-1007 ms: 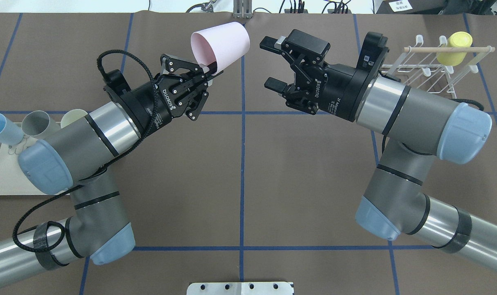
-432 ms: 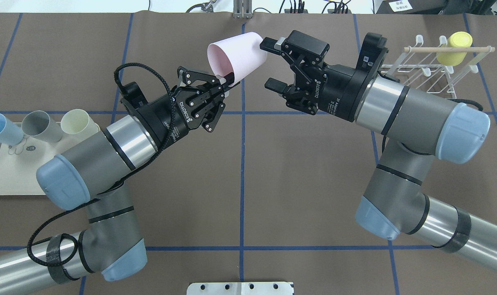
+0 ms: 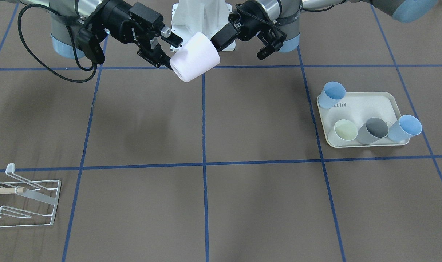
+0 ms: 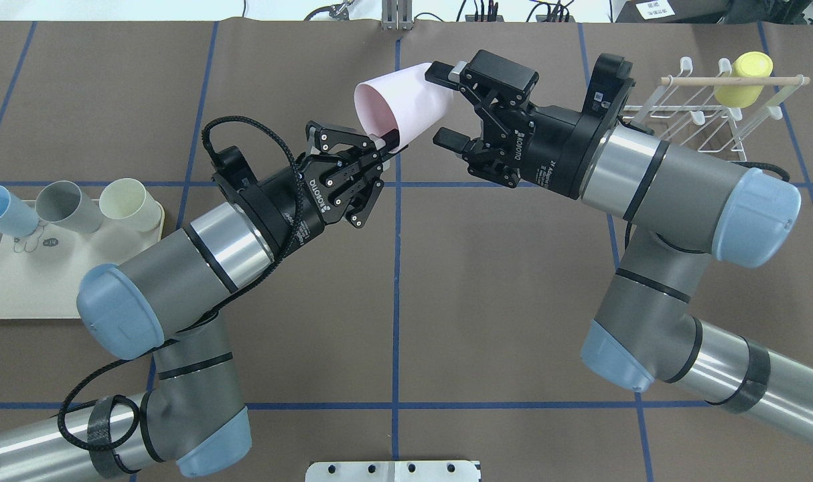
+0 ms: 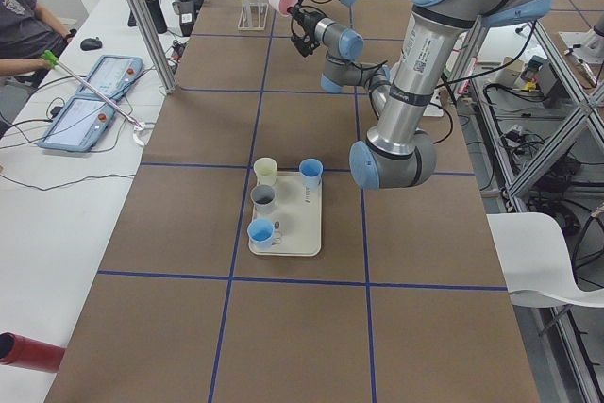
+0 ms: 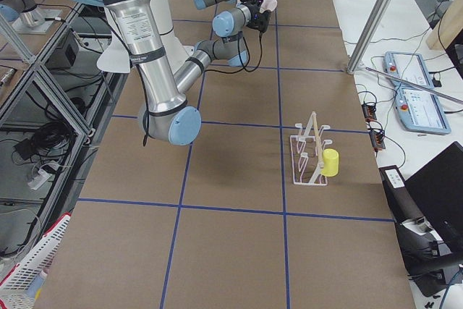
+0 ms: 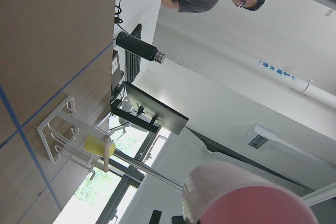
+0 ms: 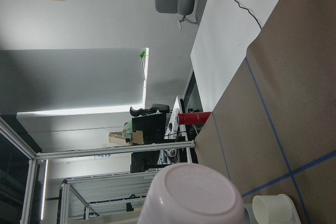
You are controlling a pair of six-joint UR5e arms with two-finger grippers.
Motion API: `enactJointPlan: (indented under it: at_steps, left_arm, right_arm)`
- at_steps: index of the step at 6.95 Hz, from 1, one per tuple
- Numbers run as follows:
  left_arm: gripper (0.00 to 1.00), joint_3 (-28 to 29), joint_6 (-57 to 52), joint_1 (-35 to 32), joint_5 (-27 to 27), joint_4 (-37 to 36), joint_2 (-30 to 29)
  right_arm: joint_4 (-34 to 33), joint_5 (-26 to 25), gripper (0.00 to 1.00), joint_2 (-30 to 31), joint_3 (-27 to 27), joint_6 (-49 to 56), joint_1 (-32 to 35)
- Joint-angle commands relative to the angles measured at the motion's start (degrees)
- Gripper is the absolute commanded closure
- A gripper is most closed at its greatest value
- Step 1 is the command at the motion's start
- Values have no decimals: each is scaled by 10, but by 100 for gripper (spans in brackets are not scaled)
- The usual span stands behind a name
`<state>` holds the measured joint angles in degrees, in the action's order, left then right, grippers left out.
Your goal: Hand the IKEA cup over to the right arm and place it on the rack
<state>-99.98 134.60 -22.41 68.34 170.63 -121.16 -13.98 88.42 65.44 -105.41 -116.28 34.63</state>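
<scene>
You have the cup [image 4: 403, 100] up in the air over the far middle of the table. The left gripper [image 4: 388, 139] is clamped on its rim, one finger inside the mouth and one outside. That rim pinch looks chosen to leave the wall and base bare for the other arm. The cup lies tilted on its side, mouth back toward the left arm and base aimed at the right gripper [image 4: 445, 105]. The right gripper is spread wide, and the cup's base end sits between its two fingers. The far finger is at or just beside the cup's wall, and I cannot tell whether it touches; the near finger stands clear. The right wrist view agrees: the round base fills its lower part, facing the palm. So the hand-over reads as lined up but not yet made, and only the left arm carries the cup. The rack [image 4: 698, 114] stands at the table's far right, well apart from the cup, with a yellow cup [image 4: 748, 77] on one prong, so you would need a free prong. The tray [image 4: 18, 288] of spare cups [image 4: 68, 207] is at the left edge.
</scene>
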Motion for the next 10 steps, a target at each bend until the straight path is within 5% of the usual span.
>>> enactJointPlan:
  at_steps: [1,6,7,8,9,10]
  left_arm:
    - [100,1,-5,10,-4,-1,-7]
    - [100,13,-10,24,-20,-3,-24]
    - [100,13,-10,24,-20,-3,-24]
    - [100,13,-10,24,-20,-2,-24]
    - [95,12,-10,24,-19,0,-23]
    - [1,10,-25,23,-19,1,-22]
  right_arm:
    - [0,0,1,0,4,0,0]
    - [1,0,1,-1,6,-1,0]
    - [1,0,9,0,6,0,0]
    - [2,0,56,1,11,3,1]
    - [2,1,91,1,11,4,1]
    - [2,1,100,1,11,4,1]
